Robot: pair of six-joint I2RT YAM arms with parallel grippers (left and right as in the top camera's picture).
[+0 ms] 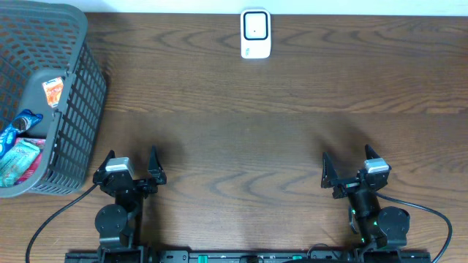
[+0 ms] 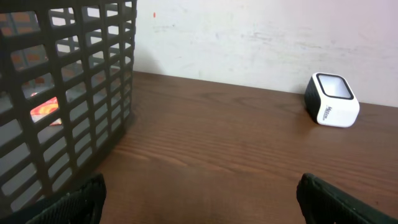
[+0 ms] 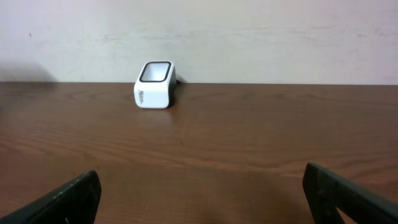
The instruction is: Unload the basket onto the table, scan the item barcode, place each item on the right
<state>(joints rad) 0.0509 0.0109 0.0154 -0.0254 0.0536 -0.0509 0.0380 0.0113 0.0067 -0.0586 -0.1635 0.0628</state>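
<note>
the left gripper (image 1: pixel 131 158) and right gripper (image 1: pixel 349 159) sit wide open and empty at the near edge of the table (image 1: pixel 234 124), likely ready to take an item (image 1: pixel 18 161) from the basket (image 1: pixel 73 109) to the scanner (image 1: pixel 255 33) at the far edge.

I counted one white scanner (image 1: pixel 255 33), one dark mesh basket (image 1: pixel 75 109) and, inside it, three packets that I could tell apart: an orange packet (image 1: pixel 50 91), a blue packet (image 1: pixel 20 120) and a green packet (image 1: pixel 16 159). There were two grippers, the left gripper (image 1: pixel 131 156) and the right gripper (image 1: pixel 348 156), and one table (image 1: pixel 234 109).
</note>
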